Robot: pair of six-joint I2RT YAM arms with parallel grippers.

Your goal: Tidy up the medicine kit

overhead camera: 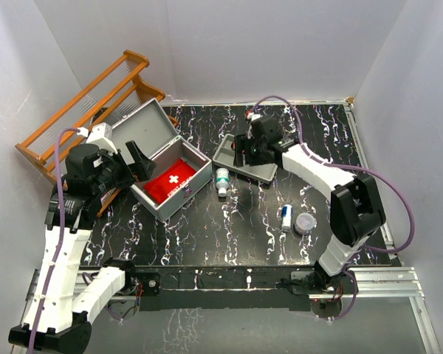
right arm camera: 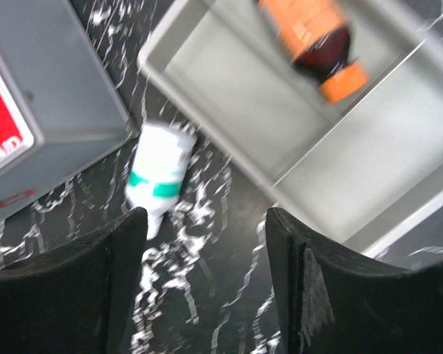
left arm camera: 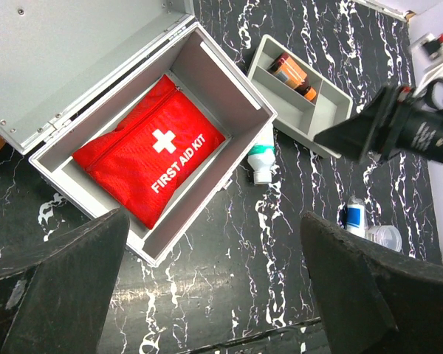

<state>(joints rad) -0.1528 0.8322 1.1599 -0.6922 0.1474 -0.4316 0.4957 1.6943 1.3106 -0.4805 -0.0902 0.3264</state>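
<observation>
Kit [overhead camera: 184,196] on left half of table [overhead camera: 229,236], set at an angle, lid open and leaning back toward wooden rack [overhead camera: 88,103] behind it. Red pouch [left arm camera: 151,151] lies flat inside, white cross and FIRST AID KIT lettering facing up.

Tray [left arm camera: 280,99] stands near the kit's right side, apart from it. Amber bottle [left arm camera: 292,76] with orange cap lies on its side in the compartment farther from the kit.

White bottle [overhead camera: 222,180] with green band lies on the table between kit and tray, just beside the kit's right corner; contact cannot be told.

Blue-and-white tube [overhead camera: 286,216] and clear cup [overhead camera: 305,223] sit side by side toward the near right, well apart from the tray.

Left gripper [left arm camera: 214,295] — fingers spread wide, nothing between them. It hangs above the table at the kit's left edge, wrist camera looking down into the box.

Right gripper [right arm camera: 207,287] — fingers parted, nothing held. It hovers over the tray's edge on the kit side, white bottle showing just past one finger. Right wrist view is blurred.
</observation>
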